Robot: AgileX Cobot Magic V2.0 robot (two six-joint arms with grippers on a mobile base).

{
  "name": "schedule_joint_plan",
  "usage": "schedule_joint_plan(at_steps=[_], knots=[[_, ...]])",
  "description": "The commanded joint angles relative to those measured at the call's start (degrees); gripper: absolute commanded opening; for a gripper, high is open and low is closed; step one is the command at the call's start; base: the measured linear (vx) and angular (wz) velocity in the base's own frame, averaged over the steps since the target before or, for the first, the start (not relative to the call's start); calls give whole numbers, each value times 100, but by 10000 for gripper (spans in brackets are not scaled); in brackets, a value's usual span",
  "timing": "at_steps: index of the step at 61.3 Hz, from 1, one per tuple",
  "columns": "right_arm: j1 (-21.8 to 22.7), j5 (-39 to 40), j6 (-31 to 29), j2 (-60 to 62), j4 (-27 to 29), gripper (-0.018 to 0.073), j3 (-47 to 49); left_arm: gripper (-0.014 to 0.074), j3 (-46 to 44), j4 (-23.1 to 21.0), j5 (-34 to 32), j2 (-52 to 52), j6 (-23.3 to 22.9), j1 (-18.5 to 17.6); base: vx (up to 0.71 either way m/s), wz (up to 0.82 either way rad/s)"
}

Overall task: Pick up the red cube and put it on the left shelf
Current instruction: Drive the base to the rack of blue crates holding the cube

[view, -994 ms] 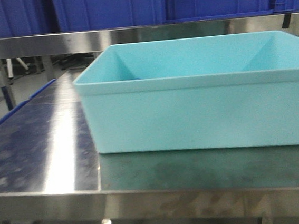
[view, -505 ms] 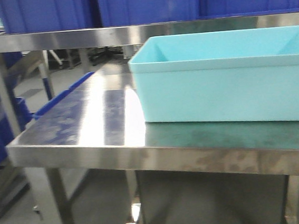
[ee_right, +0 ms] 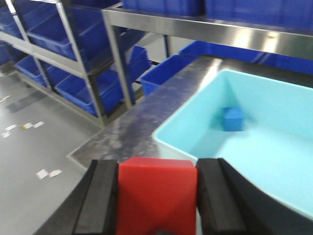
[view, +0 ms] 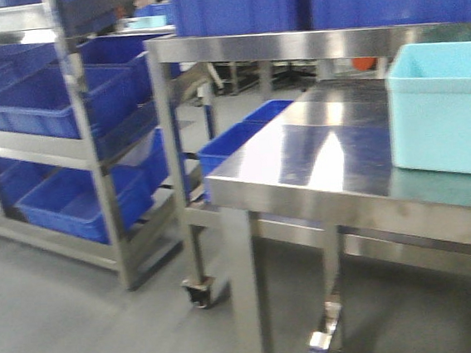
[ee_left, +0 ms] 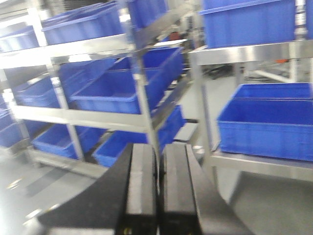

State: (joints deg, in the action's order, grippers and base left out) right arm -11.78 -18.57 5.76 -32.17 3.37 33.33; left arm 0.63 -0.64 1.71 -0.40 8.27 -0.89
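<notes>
The red cube [ee_right: 156, 193] sits clamped between the two black fingers of my right gripper [ee_right: 157, 169], held above the near corner of the steel table [ee_right: 146, 117]. My left gripper [ee_left: 159, 152] is shut with nothing between its pads, pointing toward the left shelf [ee_left: 98, 115], a steel rack loaded with large blue crates. That left shelf [view: 83, 149] also shows at the left of the front-facing view. Neither gripper appears in the front-facing view.
A turquoise bin [ee_right: 244, 142] on the table holds a small blue cube [ee_right: 233, 119]; the bin [view: 446, 110] shows at the right of the front-facing view. Blue crates [view: 233, 147] sit behind the table [view: 300, 158] and on its upper rail. Grey floor [view: 66, 326] lies between table and rack.
The front-facing view has swung left: the turquoise bin slid from the centre to the right edge, and the table's left end, the floor and the blue-crate rack came into view.
</notes>
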Motion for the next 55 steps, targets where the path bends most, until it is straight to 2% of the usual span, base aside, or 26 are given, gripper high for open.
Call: schedule_joint_plan(at_steps=[1,55], knots=[[28,485,-31,-9,-51,67,164,106,126,-27,-519,40,3,-31,-9,52],[28,485,-31,-9,-51,67,164,106,126,-27,-519,40,3,-31,-10,54]])
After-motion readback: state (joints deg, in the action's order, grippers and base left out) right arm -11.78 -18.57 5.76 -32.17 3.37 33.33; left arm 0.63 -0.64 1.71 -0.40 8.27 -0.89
